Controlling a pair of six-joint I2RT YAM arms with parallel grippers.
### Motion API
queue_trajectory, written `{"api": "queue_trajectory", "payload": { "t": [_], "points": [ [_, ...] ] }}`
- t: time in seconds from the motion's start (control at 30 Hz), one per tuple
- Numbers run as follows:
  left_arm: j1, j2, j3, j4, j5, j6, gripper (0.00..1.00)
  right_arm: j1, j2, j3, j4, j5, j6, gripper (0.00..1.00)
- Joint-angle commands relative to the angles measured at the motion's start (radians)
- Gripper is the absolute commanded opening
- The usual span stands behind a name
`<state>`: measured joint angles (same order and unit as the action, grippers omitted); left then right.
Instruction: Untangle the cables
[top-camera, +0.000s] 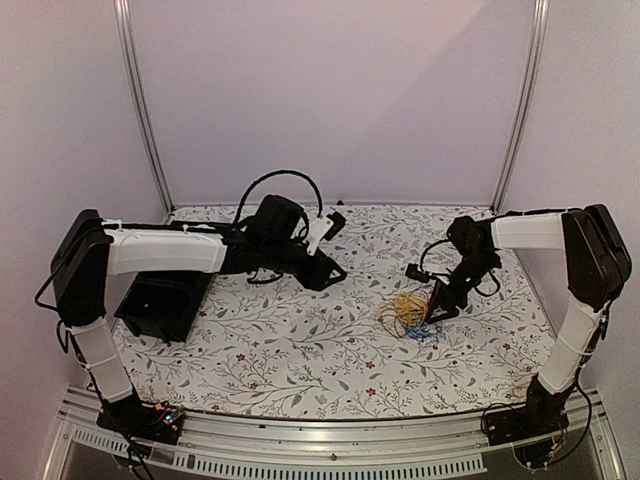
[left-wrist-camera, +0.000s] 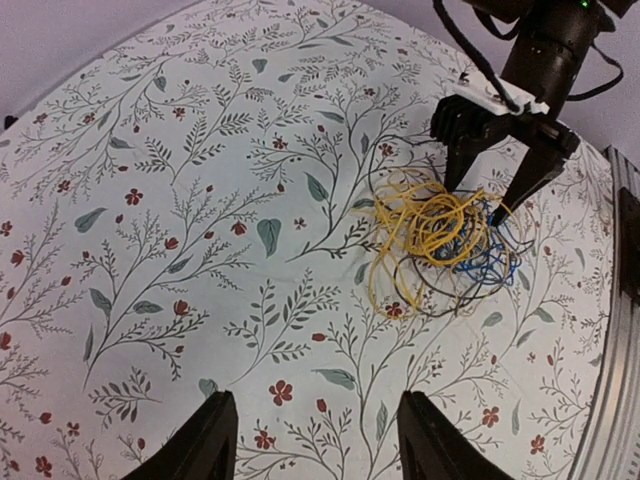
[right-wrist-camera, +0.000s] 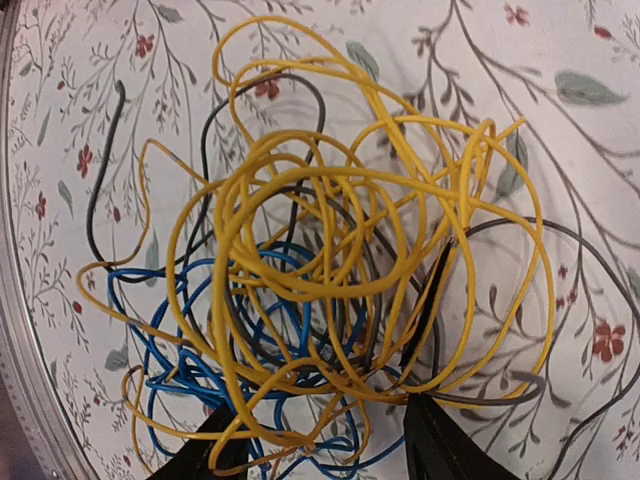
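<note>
The cables lie in one knotted heap on the floral table, right of centre. Yellow loops sit on top, blue ones beneath, and a few dark grey strands thread through.

The right gripper is down at the heap's edge, jaws spread and released. Its tips straddle several strands at once, and nothing is clamped as far as I can see. That is the main hazard, I judge. Closing here would likely pinch yellow, blue and grey together, so a pull would drag the whole heap or cinch the knot rather than free one wire. The wires look thin and springy, so one could also slip from the tips.

Farther back, the left gripper hovers well apart from the heap, jaws parted and empty. With nothing pinning the heap, a pull could drag the whole tangle along.

On the left, under the left arm, sits a black bin. Its inside is dark, and I cannot tell whether it holds anything.
</note>
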<state>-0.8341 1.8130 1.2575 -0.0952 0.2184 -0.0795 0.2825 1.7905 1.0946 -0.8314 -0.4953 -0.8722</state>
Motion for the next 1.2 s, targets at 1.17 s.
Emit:
{"api": "queue_trajectory", "payload": {
  "t": [1.17],
  "points": [
    [0.001,0.062,0.046,0.009,0.024,-0.104,0.54,0.056,0.245,0.408,-0.056,-0.146,0.175,0.48]
  ]
}}
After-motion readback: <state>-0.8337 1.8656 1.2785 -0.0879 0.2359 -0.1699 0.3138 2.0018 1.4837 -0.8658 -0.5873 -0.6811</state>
